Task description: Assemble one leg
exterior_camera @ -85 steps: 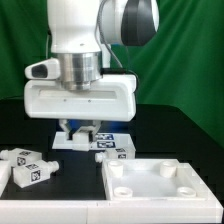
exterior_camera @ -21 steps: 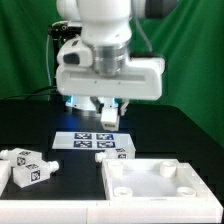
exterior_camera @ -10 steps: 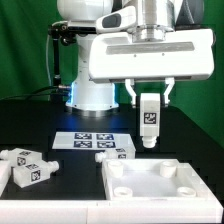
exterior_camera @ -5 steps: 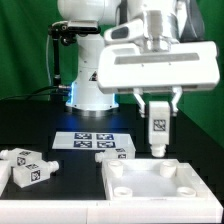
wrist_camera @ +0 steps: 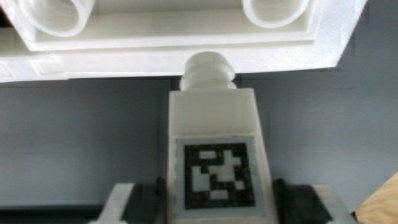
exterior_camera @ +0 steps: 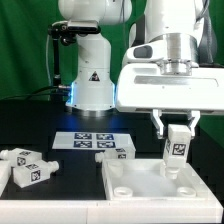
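Nearest you, the white panel (exterior_camera: 140,188) lies at the exterior view's right, with loose legs (exterior_camera: 25,166) off to the left. Over the panel's far right corner, your gripper (exterior_camera: 177,128) pinches the leg (exterior_camera: 177,148) upright, its long axis vertical and peg end down. You cannot tell whether the peg touches the panel. Farther back lies the marker board (exterior_camera: 90,139).

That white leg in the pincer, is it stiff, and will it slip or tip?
Likely stiff: the leg hangs straight in the pincer. Its smooth plastic faces might slip. Set on its narrow peg it would probably tip unless socketed in the panel.
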`<move>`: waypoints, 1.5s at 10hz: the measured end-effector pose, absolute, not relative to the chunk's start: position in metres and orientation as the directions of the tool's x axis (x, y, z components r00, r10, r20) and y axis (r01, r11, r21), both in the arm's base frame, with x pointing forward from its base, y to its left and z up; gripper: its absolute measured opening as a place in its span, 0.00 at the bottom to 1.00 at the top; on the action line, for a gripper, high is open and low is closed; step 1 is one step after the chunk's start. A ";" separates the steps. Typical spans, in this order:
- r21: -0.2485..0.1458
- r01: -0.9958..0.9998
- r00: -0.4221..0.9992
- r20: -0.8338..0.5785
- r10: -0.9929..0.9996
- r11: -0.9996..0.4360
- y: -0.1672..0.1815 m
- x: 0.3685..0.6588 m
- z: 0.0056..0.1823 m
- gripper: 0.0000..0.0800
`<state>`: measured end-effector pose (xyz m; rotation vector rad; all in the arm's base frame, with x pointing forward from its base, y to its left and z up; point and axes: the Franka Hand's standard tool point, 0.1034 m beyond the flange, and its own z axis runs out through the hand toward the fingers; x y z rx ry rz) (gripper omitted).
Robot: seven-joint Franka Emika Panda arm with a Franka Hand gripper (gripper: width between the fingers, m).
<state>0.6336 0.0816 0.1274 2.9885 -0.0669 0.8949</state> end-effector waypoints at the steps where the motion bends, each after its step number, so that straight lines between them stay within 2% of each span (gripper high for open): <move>1: 0.006 -0.045 0.833 0.553 -0.034 -0.999 0.084 0.634 0.126 0.36; 5: -0.012 -0.039 0.838 0.544 -0.039 -0.999 0.115 0.634 0.096 0.36; 9: -0.006 -0.027 0.844 0.535 -0.026 -1.000 0.116 0.633 0.099 0.36; 11: -0.013 -0.026 0.843 0.537 -0.029 -1.000 0.117 0.628 0.106 0.36; 15: -0.005 -0.023 0.849 0.528 -0.022 -1.000 0.115 0.617 0.095 0.36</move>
